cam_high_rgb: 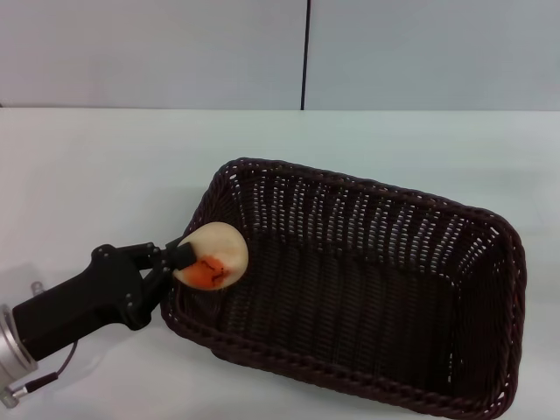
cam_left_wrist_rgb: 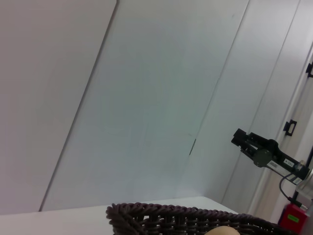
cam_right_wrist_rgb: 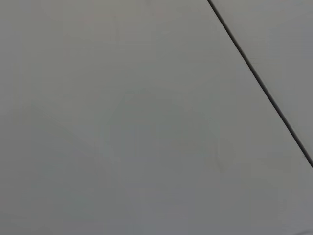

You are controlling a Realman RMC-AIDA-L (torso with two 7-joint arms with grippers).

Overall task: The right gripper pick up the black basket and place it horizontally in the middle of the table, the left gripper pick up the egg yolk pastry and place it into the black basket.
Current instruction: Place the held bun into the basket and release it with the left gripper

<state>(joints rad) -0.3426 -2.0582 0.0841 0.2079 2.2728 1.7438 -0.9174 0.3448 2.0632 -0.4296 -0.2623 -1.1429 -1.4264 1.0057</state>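
The egg yolk pastry (cam_high_rgb: 213,255) sits pinched between the fingers of the left gripper (cam_high_rgb: 182,259), orange patch low on its side, held just over the near-left rim of the black basket (cam_high_rgb: 367,306). It looks soft and crumbly, light enough that a gentle squeeze across its sides should do; too much would dent it. The basket lies flat on the table (cam_high_rgb: 87,175), stretching ahead and away from the fingertips. The left wrist view catches only the basket's braided rim, the top of the pastry and the right gripper (cam_left_wrist_rgb: 238,137) parked far off, its fingers unreadable; the right wrist view shows blank wall.
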